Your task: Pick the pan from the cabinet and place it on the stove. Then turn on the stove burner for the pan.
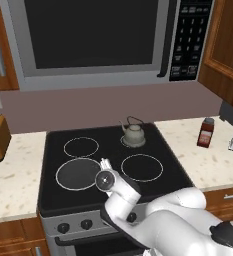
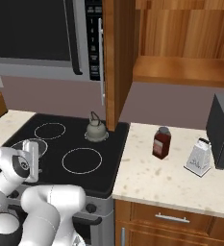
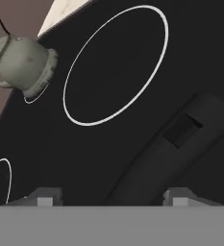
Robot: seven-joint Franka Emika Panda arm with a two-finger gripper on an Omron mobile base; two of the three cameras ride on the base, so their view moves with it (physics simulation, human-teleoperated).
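The microwave (image 1: 93,40) is hanging above the stove (image 1: 110,137), which is sitting between stretches of speckled table (image 2: 180,178). The open cabinet (image 2: 180,48) is standing at the right. The pan (image 1: 78,174) is lying inside the front-left stove burner (image 1: 68,164), its black handle (image 3: 171,144) pointing toward the arm. The kettle (image 1: 133,134) is resting on the back-right ring. The claw (image 3: 112,198) is hovering just over the handle, its fingers spread apart, gripping nothing.
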